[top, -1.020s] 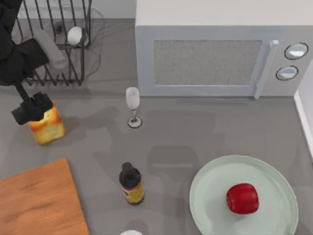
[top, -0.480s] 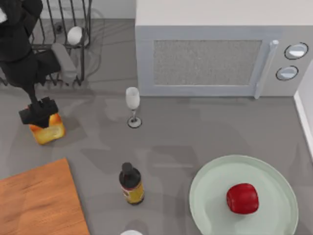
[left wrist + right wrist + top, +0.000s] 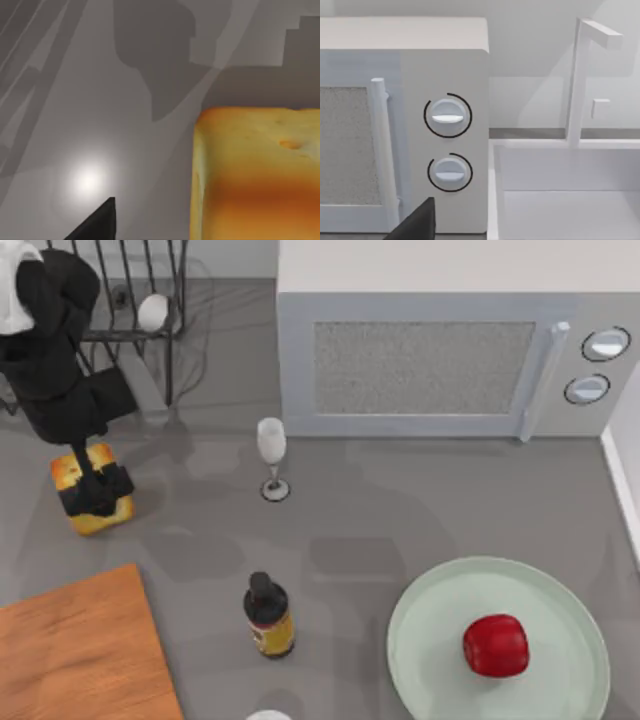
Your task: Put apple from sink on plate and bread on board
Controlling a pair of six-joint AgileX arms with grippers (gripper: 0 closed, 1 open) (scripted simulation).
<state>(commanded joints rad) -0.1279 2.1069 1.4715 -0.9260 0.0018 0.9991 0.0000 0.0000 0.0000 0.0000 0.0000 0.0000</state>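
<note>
Apple half looks done: the small glossy red apple (image 3: 495, 645) sits on the big round mint-green plate (image 3: 420, 625) near right, so you're on the bread step now. Your left gripper (image 3: 96, 492) is right down over the golden-yellow bread chunk (image 3: 78, 468) at far left, but I can't tell if the fingers are spread or pinching yet. Next you'd need a firm grab, then carry it nearer to the flat orange-brown wooden board (image 3: 75, 650) close by.
</note>
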